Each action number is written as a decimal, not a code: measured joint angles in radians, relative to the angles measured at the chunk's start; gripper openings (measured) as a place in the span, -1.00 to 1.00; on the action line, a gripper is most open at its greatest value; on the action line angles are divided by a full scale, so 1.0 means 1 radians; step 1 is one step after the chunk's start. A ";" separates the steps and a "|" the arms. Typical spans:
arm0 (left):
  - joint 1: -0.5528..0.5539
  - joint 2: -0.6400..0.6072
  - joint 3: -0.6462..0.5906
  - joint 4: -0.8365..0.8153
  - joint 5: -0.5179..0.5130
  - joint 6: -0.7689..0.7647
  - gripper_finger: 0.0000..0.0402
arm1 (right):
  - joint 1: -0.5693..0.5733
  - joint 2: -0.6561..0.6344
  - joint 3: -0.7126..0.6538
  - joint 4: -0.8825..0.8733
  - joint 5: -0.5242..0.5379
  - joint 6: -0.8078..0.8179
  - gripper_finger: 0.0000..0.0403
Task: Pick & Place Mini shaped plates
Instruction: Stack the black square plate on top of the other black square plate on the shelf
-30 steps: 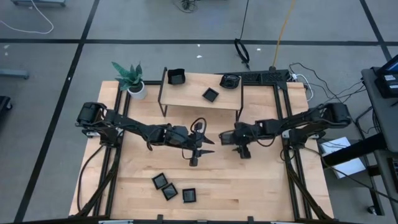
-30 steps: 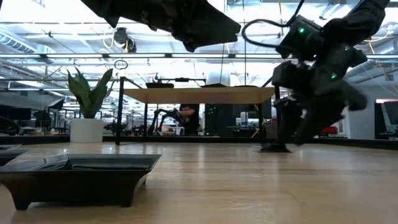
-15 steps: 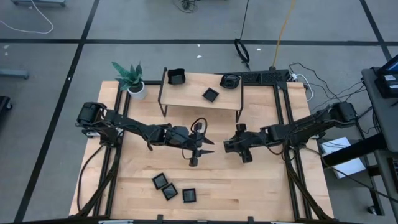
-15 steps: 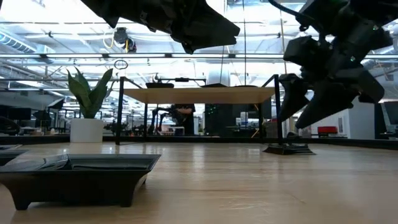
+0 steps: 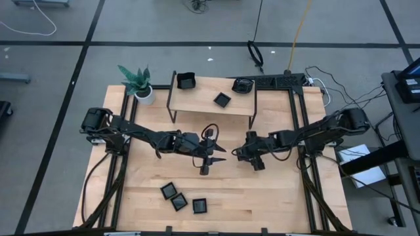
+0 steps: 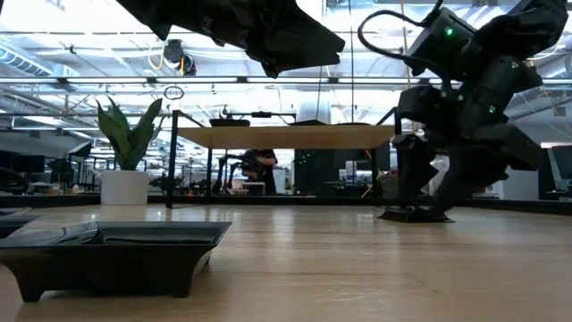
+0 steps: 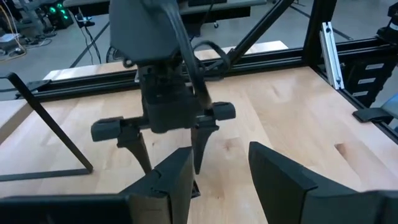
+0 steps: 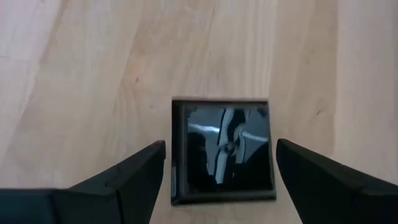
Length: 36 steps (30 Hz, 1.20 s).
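A square glossy black mini plate (image 8: pixel 222 155) lies flat on the wood, just right of the table's middle, also seen in the low view (image 6: pixel 416 215). My right gripper (image 8: pixel 221 146) hangs over it, open, fingers pointing down, one on either side of the plate with a thin gap to each edge (image 5: pixel 254 157) (image 6: pixel 427 192). My left gripper (image 5: pixel 211 159) waits open just left of the table's middle, raised above the wood (image 7: pixel 217 168), facing the right gripper.
Three more black plates (image 5: pixel 179 198) lie by the near edge, one large in the low view (image 6: pixel 112 255). A raised shelf (image 5: pixel 203 101) at the far edge carries a few plates (image 5: pixel 222 99) (image 5: pixel 186 80). A potted plant (image 5: pixel 138 82) stands at the far left corner.
My right gripper rose and tipped up from the plate, leaving it flat on the wood, then came back down, so its open fingers now straddle the plate again. My left arm kept still.
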<state>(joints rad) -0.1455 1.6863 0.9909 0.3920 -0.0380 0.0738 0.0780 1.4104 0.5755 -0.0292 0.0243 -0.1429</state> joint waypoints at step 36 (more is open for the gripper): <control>0.000 0.000 0.000 0.000 0.000 -0.001 -0.20 | -0.031 -0.154 -0.001 -0.024 -0.079 0.026 0.18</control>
<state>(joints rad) -0.1455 1.6863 0.9909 0.3920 -0.0376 0.0729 0.0475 1.2566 0.5743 -0.0536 -0.0547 -0.1165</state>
